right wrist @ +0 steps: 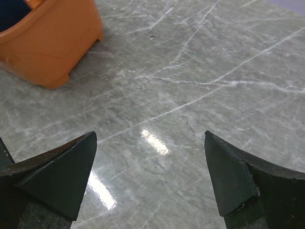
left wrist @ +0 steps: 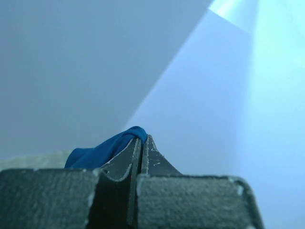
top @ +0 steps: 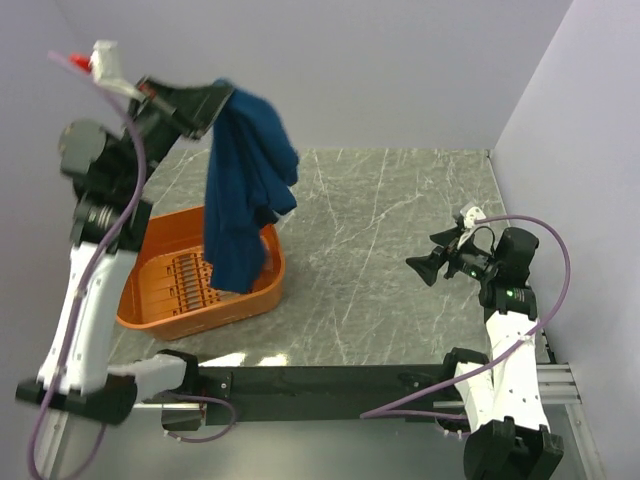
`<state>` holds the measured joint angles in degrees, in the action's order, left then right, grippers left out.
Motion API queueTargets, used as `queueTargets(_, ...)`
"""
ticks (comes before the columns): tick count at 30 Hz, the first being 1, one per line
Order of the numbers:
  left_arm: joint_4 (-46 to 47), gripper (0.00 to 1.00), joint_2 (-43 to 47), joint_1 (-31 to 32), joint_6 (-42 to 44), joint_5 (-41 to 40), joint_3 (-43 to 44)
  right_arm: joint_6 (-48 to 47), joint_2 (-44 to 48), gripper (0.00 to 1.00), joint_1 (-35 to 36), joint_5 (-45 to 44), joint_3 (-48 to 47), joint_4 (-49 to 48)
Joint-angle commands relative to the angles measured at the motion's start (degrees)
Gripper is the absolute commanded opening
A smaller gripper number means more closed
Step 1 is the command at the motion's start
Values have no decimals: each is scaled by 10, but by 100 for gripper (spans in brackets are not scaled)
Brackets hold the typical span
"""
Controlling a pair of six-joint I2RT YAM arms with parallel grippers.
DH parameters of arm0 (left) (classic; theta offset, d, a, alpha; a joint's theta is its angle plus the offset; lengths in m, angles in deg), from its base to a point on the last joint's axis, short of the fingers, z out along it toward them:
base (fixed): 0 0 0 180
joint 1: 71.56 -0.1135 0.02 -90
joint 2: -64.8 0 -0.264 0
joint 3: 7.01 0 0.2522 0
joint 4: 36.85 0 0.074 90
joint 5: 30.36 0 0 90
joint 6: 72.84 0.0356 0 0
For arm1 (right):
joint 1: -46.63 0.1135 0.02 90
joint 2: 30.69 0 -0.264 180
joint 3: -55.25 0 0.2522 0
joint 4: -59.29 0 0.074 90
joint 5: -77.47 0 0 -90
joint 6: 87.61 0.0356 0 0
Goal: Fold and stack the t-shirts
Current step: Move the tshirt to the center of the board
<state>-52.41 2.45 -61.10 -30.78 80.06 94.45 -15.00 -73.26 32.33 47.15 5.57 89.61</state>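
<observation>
My left gripper [top: 222, 98] is raised high at the back left and is shut on a dark navy-blue t-shirt [top: 243, 185]. The shirt hangs bunched from it, its lower end dangling over the orange basket [top: 165, 312]. In the left wrist view the jaws are pressed together with a fold of the blue t-shirt [left wrist: 102, 151] pinched at my left gripper's tips [left wrist: 142, 138]. The chest print is hidden in the folds. My right gripper [top: 425, 268] is open and empty, low over the table at the right, pointing left; its own view shows my right gripper [right wrist: 150, 143] over bare marble.
The grey marble table [top: 380, 220] spreads between the basket and the right arm. The orange basket's corner shows in the right wrist view [right wrist: 52, 38] at upper left. Pale walls stand close behind and at the right. A black rail [top: 330, 385] runs along the near edge.
</observation>
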Motion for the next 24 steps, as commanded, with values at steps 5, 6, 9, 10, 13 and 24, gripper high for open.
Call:
queueTargets(5,40,1,-181,136,-28,58,239,4,11,100,-12,19,2,-25)
queueTargets(6,30,1,-198,148,-22,53,264,4,12,100,-13,20,2,-24)
queueTargets(9,23,1,-255,173,-37,52,338,2,15,100,-15,21,2,-21)
queueTargets(10,30,1,-269,182,-43,51,342,1,18,100,-17,20,2,-20)
queueTargets(13,37,1,-282,199,-44,50,311,-5,20,100,-24,23,1,-19)
queueTargets(24,-51,8,-290,240,24,53,160,-15,20,100,-34,27,0,-12)
